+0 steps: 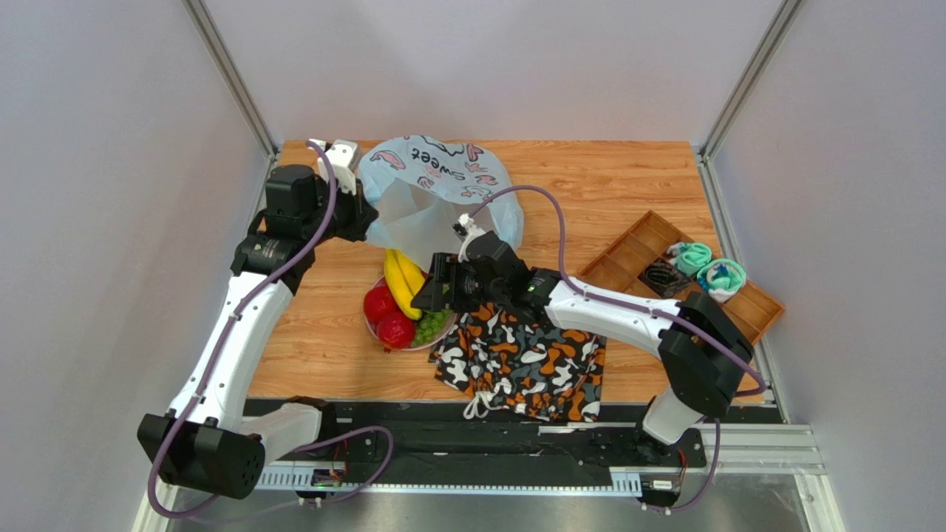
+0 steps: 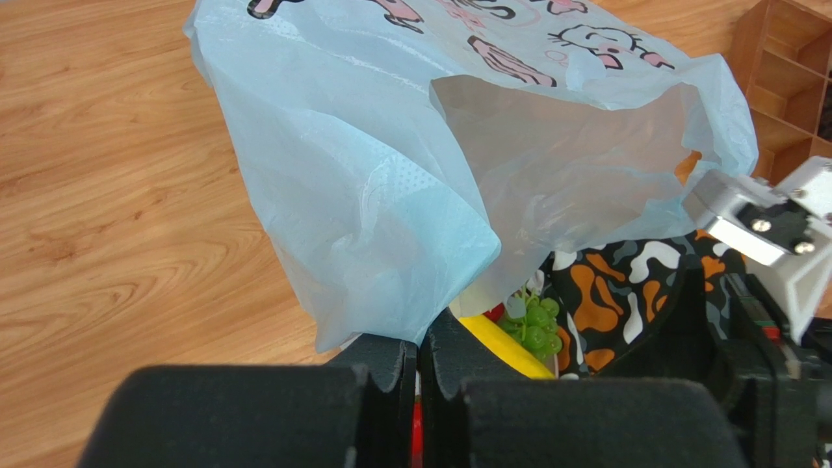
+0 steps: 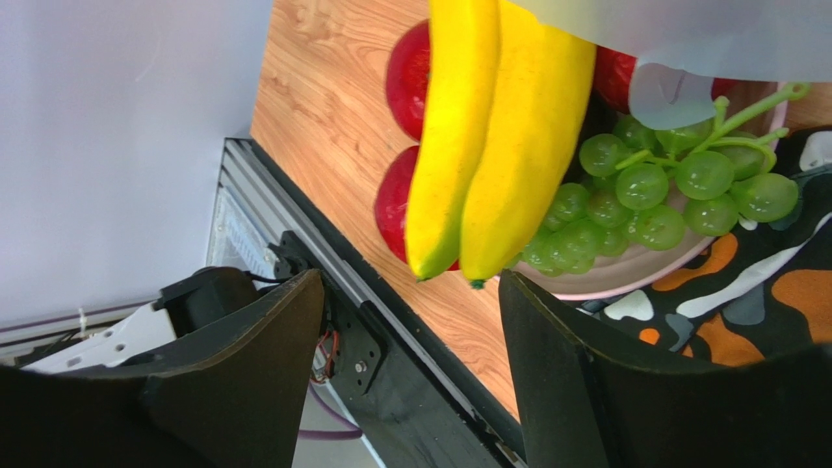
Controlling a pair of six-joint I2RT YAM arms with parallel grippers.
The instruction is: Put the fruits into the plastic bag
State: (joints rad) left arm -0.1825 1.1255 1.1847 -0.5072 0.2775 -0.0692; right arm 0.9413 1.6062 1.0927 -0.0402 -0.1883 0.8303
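My left gripper (image 2: 420, 370) is pressed together on the lower rim of the large light-blue translucent plastic bag (image 2: 371, 185), whose mouth gapes toward the pink round plate (image 3: 625, 281). There lie two yellow bananas (image 3: 498, 136), red round fruits (image 3: 410, 73) and green grapes (image 3: 644, 185); my right gripper (image 3: 408, 292) hovers spread wide, the banana tips just beyond its fingers

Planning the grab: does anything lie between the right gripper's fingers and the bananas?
Nothing. In the right wrist view, the open right gripper faces the bananas' tips across a bare gap.
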